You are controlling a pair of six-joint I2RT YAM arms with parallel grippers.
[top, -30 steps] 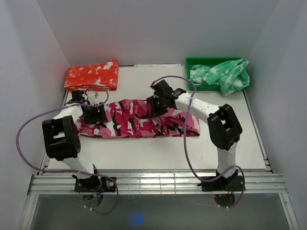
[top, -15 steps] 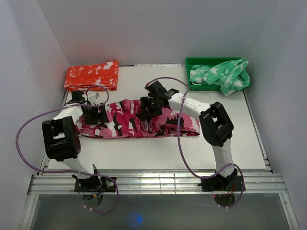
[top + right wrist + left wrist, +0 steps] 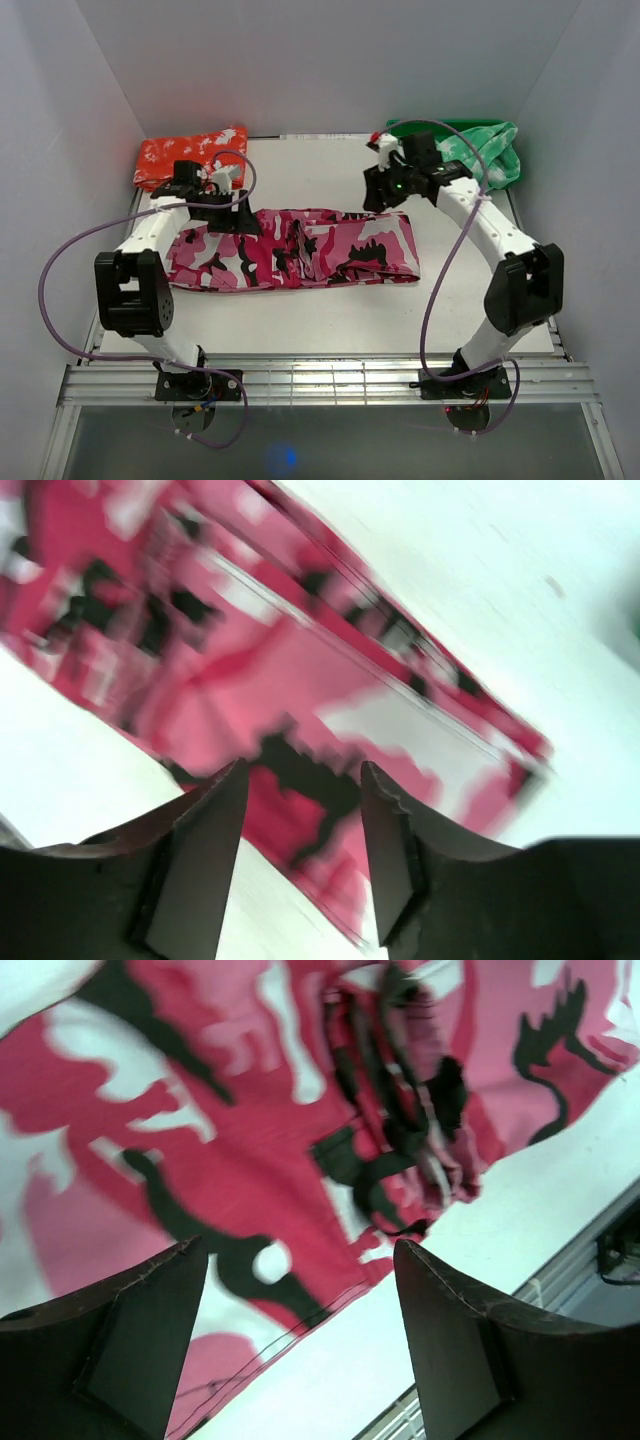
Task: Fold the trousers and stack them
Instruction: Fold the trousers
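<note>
The pink-magenta camouflage trousers [image 3: 300, 250] lie folded lengthwise as a long flat band across the middle of the table. My left gripper [image 3: 240, 215] hovers over the far edge of their left part, open and empty; in the left wrist view the trousers [image 3: 250, 1140] fill most of the frame and their hem runs between the fingers [image 3: 450, 1350]. My right gripper [image 3: 378, 192] is raised above the far right end of the trousers, open and empty; in the right wrist view the trousers [image 3: 300, 680] lie below, blurred.
An orange-red garment with white splotches [image 3: 192, 157] lies folded at the back left. A green bin [image 3: 430, 181] at the back right holds a green garment with white splotches [image 3: 470, 155]. Metal rails [image 3: 330, 380] run along the near edge.
My right gripper has let go of the trousers, lifted and swung right and back towards the green bin. My left gripper has moved right and farther back. The trousers now lie flatter.
</note>
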